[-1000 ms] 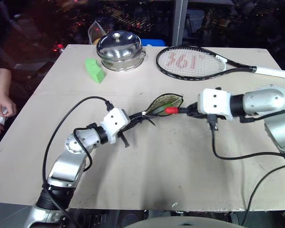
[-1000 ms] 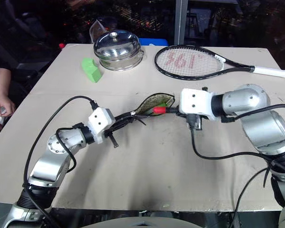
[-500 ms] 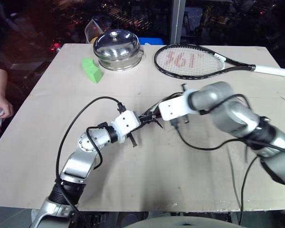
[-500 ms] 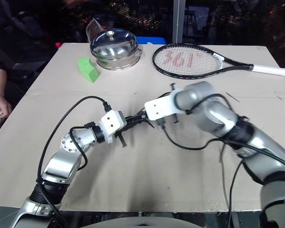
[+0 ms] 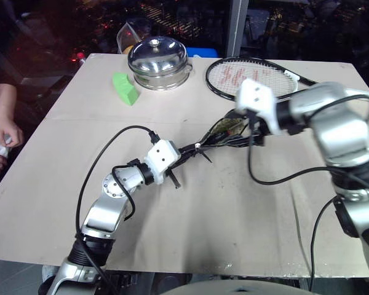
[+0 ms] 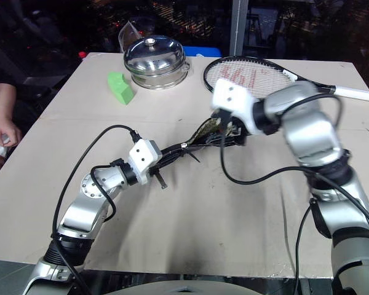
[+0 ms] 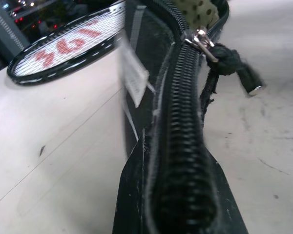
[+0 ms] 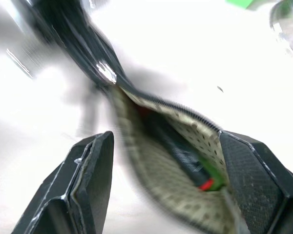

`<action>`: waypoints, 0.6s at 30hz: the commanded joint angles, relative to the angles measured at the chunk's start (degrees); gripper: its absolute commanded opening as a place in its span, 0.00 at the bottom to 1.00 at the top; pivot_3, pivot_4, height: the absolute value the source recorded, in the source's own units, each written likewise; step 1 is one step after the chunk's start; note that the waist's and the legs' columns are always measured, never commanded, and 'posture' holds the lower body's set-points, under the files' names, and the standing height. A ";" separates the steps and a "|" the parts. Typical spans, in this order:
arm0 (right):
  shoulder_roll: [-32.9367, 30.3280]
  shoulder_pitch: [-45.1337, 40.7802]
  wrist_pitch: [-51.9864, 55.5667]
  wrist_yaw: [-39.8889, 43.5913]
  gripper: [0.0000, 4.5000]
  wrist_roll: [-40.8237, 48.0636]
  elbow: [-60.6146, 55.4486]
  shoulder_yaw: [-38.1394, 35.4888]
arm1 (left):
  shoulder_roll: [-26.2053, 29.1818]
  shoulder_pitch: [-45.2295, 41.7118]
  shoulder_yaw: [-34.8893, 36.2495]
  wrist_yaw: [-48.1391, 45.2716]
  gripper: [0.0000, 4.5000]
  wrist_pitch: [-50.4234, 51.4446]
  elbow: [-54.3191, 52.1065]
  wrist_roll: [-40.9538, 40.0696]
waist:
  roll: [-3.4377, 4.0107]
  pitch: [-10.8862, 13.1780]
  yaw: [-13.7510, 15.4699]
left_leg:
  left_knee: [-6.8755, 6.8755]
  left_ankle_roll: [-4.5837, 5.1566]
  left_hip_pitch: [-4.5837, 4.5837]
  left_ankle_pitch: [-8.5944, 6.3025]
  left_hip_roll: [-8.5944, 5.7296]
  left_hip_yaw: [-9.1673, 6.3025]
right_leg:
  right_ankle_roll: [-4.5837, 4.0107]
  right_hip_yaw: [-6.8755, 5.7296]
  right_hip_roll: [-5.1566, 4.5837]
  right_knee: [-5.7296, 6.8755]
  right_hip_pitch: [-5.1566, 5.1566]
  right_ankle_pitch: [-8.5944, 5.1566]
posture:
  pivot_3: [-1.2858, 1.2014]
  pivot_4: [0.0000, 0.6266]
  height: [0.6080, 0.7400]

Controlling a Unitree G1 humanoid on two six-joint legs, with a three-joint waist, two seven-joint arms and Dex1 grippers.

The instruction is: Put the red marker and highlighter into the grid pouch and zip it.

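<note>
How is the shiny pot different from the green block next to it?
The steel pot is round, silvery and shiny, with a domed lid and a small knob on top; the green block is wedge-shaped, bright green and dull. The steel pot is also clearly bigger and taller, while the green block lies low. Both sit apart from each other at the far side of the table, away from the robot's arms.

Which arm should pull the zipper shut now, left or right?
Probably right. The left gripper is shut on the grid pouch's closed end, anchoring it. The right gripper is open at the mouth.
</note>
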 commanded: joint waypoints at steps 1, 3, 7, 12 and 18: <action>1.49 4.82 14.92 -3.27 0.76 9.14 -11.50 -5.78 | 0.62 -1.58 1.41 -0.64 0.00 0.90 -0.29 -1.35 | 0.01 0.00 -0.28 | -0.04 0.00 0.04 0.00 0.00 0.01 | -0.01 0.02 0.01 0.00 0.00 0.00 | 0.52 0.24 1.00; 3.36 9.12 17.12 -8.70 0.76 9.88 -15.10 -4.84 | 0.68 -2.29 1.51 -1.10 0.00 1.24 -0.20 -1.64 | 0.02 0.00 -0.39 | -0.05 -0.02 0.10 0.01 0.01 -0.01 | -0.02 0.05 0.05 0.05 0.00 -0.01 | 0.52 0.24 1.00; 12.37 16.31 15.48 -22.10 0.76 8.14 -15.29 -1.05 | 0.95 -2.95 1.33 -1.98 0.00 1.92 -0.72 -1.93 | -0.03 -0.04 -0.31 | -0.04 -0.07 0.05 0.05 -0.01 -0.09 | -0.01 0.04 0.10 0.02 0.03 -0.01 | 0.52 0.24 1.00; 20.66 16.35 10.86 -32.87 0.76 7.63 -9.88 1.28 | 1.70 -2.89 0.89 -2.93 0.00 2.28 -1.42 -1.36 | -0.02 -0.03 -0.08 | 0.00 -0.10 -0.02 0.07 -0.14 -0.07 | 0.02 0.05 0.20 0.03 -0.02 -0.01 | 0.52 0.24 1.00; 28.45 12.46 6.81 -37.86 0.58 10.69 -2.01 1.44 | 2.21 -2.39 -0.20 -3.44 0.00 2.39 -2.82 -0.74 | -0.02 -0.03 -0.10 | -0.02 -0.09 -0.04 0.07 -0.20 -0.09 | 0.03 0.03 0.31 0.02 -0.02 -0.01 | 0.52 0.24 1.00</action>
